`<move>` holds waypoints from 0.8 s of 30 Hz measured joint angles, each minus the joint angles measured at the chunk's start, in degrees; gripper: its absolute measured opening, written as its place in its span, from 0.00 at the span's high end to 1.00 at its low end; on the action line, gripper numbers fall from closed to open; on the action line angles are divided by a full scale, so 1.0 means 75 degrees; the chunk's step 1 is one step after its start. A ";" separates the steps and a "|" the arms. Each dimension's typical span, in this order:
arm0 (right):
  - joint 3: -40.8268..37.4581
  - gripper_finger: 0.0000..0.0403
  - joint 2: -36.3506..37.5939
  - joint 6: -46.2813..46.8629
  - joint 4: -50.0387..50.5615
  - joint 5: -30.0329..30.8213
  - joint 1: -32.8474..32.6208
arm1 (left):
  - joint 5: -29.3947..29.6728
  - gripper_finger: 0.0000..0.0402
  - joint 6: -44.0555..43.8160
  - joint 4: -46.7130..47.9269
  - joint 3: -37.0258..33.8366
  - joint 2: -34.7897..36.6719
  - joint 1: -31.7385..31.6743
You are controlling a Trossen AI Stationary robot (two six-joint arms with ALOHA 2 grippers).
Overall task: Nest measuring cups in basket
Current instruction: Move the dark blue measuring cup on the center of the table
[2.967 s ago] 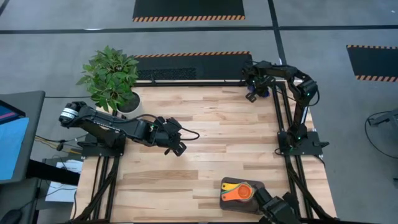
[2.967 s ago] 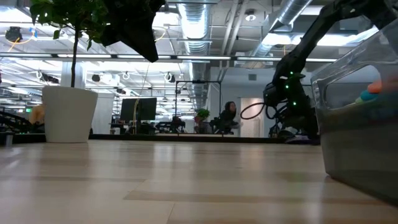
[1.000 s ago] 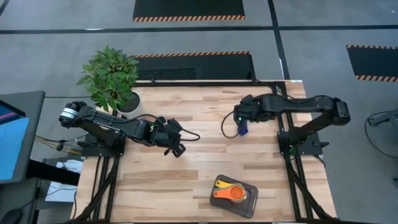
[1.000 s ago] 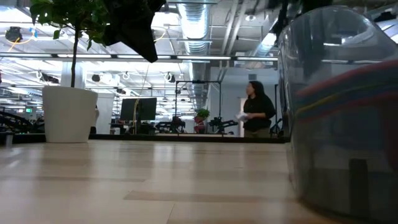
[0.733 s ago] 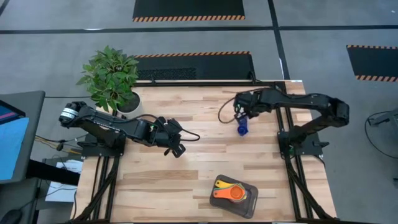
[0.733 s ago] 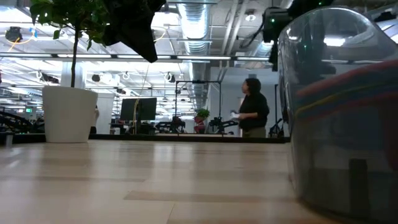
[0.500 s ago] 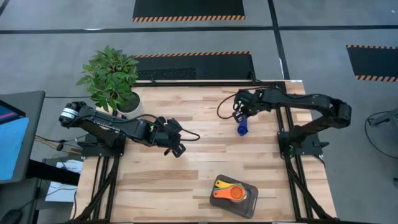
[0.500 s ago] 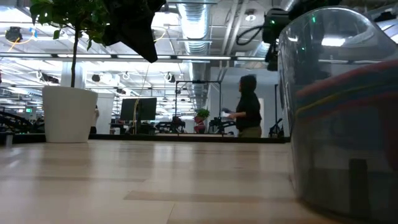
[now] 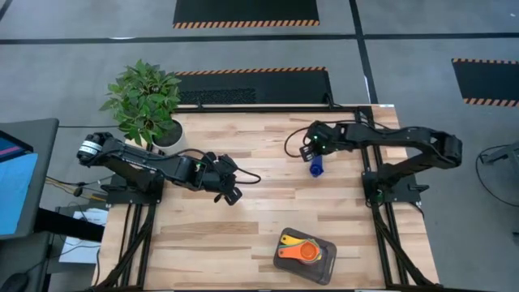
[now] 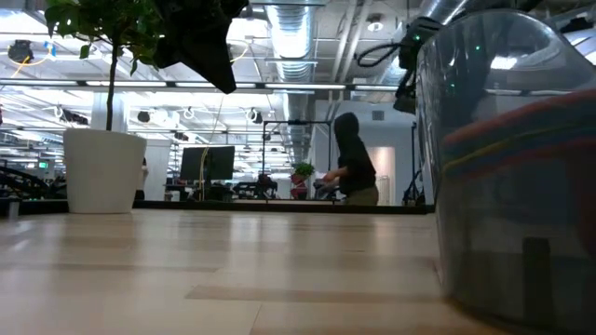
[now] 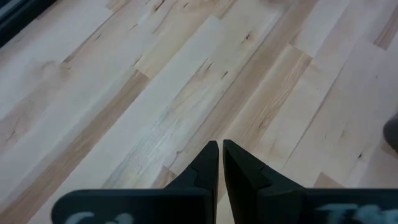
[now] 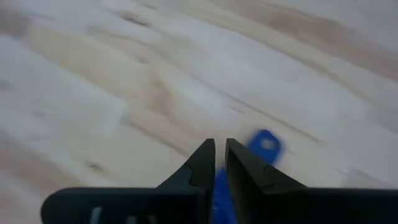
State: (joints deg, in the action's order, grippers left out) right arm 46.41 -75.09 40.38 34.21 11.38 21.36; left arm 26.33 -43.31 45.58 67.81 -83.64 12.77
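Observation:
The dark grey basket [image 9: 329, 250] sits near the table's near edge, right of centre. Orange [image 9: 302, 253] and yellow [image 9: 289, 239] measuring cups lie nested in it. In the low view the basket [image 10: 503, 233] fills the right side. A blue measuring cup [image 9: 316, 167] lies on the wood toward the far right. My right gripper [image 9: 312, 152] hovers just beside it, part open. In the right wrist view the blue cup's handle end [image 12: 265, 144] shows beyond my right gripper [image 12: 220, 142]. My left gripper [image 9: 233, 195] waits shut over the table's left middle [image 11: 220, 144].
A potted plant [image 9: 146, 101] stands at the far left corner, its white pot [image 10: 102, 172] visible in the low view. Bare wood lies between the two arms and between the blue cup and the basket. A person [image 10: 352, 158] moves in the room behind the table.
My right arm's wrist has drawn a little toward the near edge while the blue cup has kept its place on the wood. The person in the background has walked leftward and bent down. My left arm and the basket have kept still.

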 joint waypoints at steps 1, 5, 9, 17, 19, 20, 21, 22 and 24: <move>0.0000 0.84 0.0031 0.0100 0.0149 0.0183 -0.0007 | 0.0000 0.97 -0.0039 -0.0003 0.0000 0.0000 0.0001; -0.0104 0.84 -0.0023 0.0592 0.0665 0.0240 0.0117 | 0.0000 0.97 -0.0070 -0.0003 0.0000 0.0000 0.0001; -0.0425 0.84 -0.0217 0.1099 0.0654 0.0257 0.0248 | 0.0140 0.97 -0.0064 -0.0004 0.0001 0.0000 -0.0001; -0.0857 0.84 -0.0697 0.1534 0.0699 0.0562 0.0179 | 0.0178 0.97 -0.0102 -0.0006 0.0000 0.0000 0.0001; -0.0932 0.84 -0.0899 0.1636 0.0636 0.0560 0.0108 | 0.0178 0.97 -0.0105 -0.0006 0.0000 0.0000 0.0001; -0.0967 0.84 -0.1005 0.1637 0.0552 0.0564 0.0063 | 0.0178 0.97 -0.0105 -0.0006 0.0002 0.0000 0.0001; -0.0969 0.84 -0.1149 0.1640 0.0406 0.0565 0.0005 | 0.0178 0.97 -0.0108 -0.0006 0.0000 0.0000 -0.0002; -0.0968 0.84 -0.1297 0.1639 0.0186 0.0584 -0.0040 | 0.0178 0.97 -0.0108 -0.0008 0.0000 0.0000 0.0001; -0.0968 0.84 -0.1568 0.1635 -0.0369 0.0638 -0.0111 | 0.0174 0.97 -0.0108 -0.0006 0.0000 0.0000 -0.0002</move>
State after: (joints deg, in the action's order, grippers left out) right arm 39.16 -86.85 52.65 31.45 16.16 20.53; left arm 27.63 -44.12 45.54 67.81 -83.64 12.75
